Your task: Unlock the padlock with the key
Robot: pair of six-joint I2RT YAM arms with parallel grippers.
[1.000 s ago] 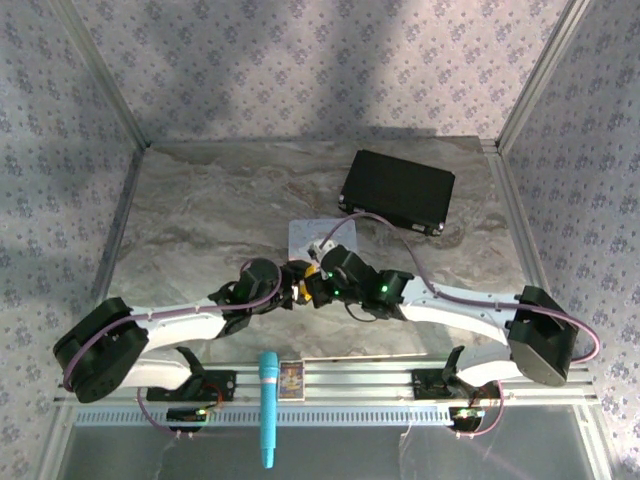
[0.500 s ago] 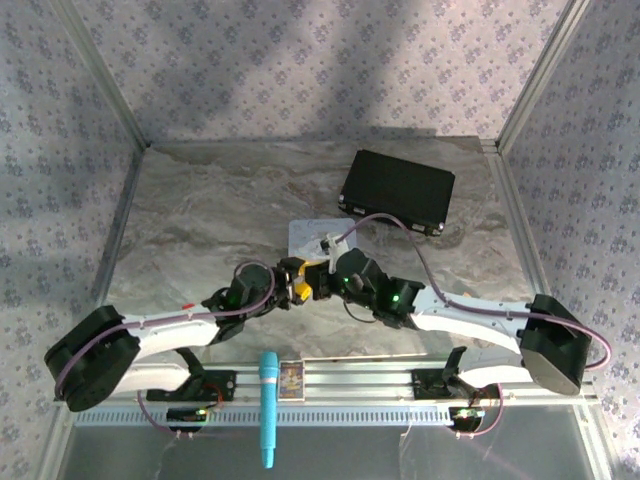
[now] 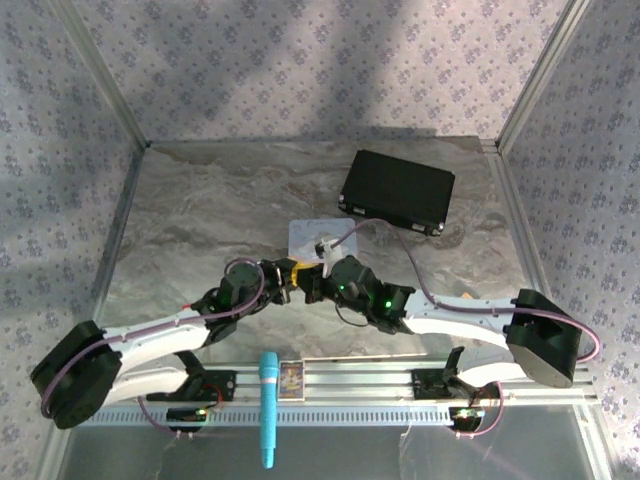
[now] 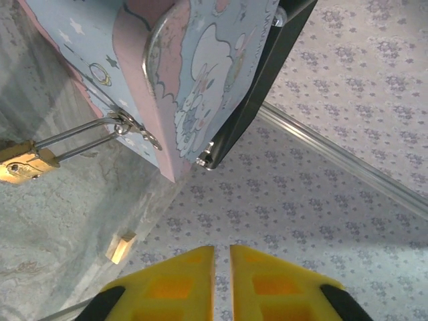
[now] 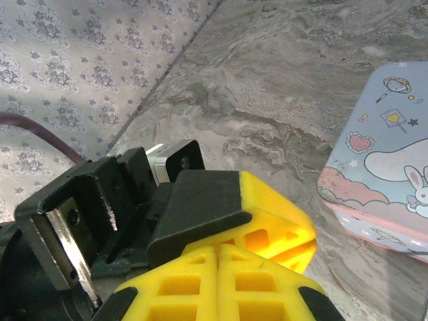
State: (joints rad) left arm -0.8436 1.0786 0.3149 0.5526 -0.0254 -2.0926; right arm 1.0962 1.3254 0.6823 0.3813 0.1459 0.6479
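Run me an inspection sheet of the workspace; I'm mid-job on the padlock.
Surface: marble-look table, no spills seen.
Job's things: padlock hangs by its shackle from the clasp of the pastel tin; key: nothing seen.
Clutter: black case behind the tin; teal tool and small card on the front rail; tan block on the table.
Grippers: left gripper has a narrow gap, with nothing seen in it; right gripper has its fingers together.
Cables: purple cable arcs from the right wrist.
Surroundings: patterned walls.
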